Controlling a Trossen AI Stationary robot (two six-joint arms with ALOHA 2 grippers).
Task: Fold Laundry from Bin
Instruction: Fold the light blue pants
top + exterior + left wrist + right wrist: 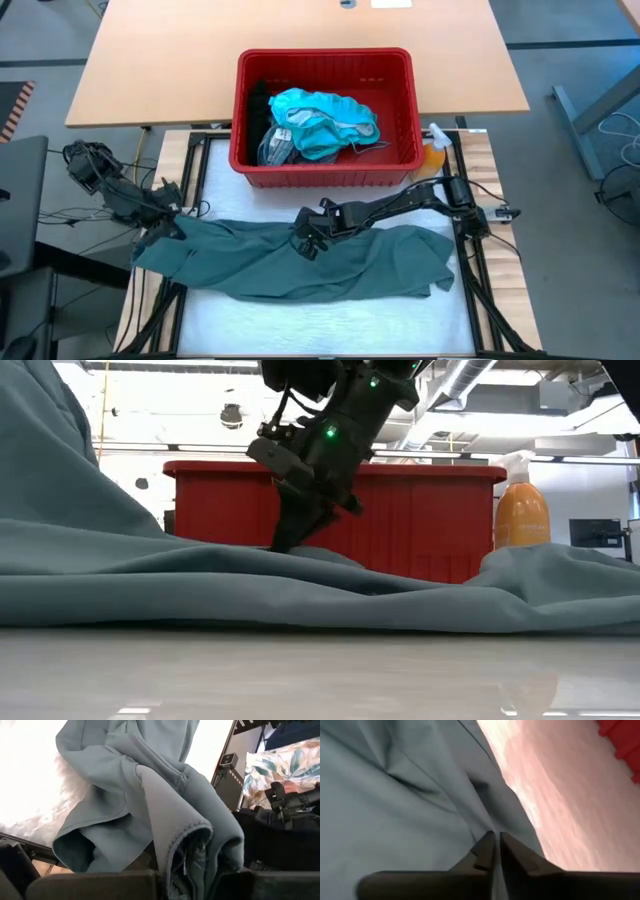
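Grey-green garment point(300, 265) lies spread before the bin point(325, 160), pinched in both closed claws, left point(165, 225), right point(305, 243)

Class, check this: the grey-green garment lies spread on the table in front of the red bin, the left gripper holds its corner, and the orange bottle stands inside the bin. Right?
Not quite. The high view shows the orange bottle standing outside the red bin, beside its right corner. The rest holds: the grey-green garment lies spread in front of the bin, and the left gripper holds its corner.
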